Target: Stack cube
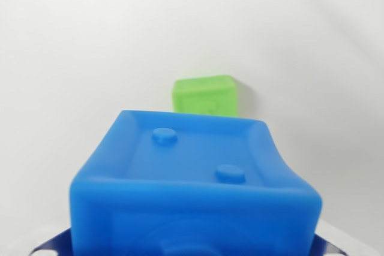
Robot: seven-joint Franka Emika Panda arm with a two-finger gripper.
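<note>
**Two cubes in your wrist view, blue in front of green**

You have a blue cube (pixel 195 190) filling the lower half of the frame, very close to the camera. Its recessed upper face shows two raised round studs. Beyond it, partly hidden behind its far edge, sits a smaller-looking green cube (pixel 205 95) on the white surface (pixel 72 46). Dark blue corners peek out at the bottom left and right beneath the blue cube. These are your gripper's fingers, and they hold the blue cube.
</note>
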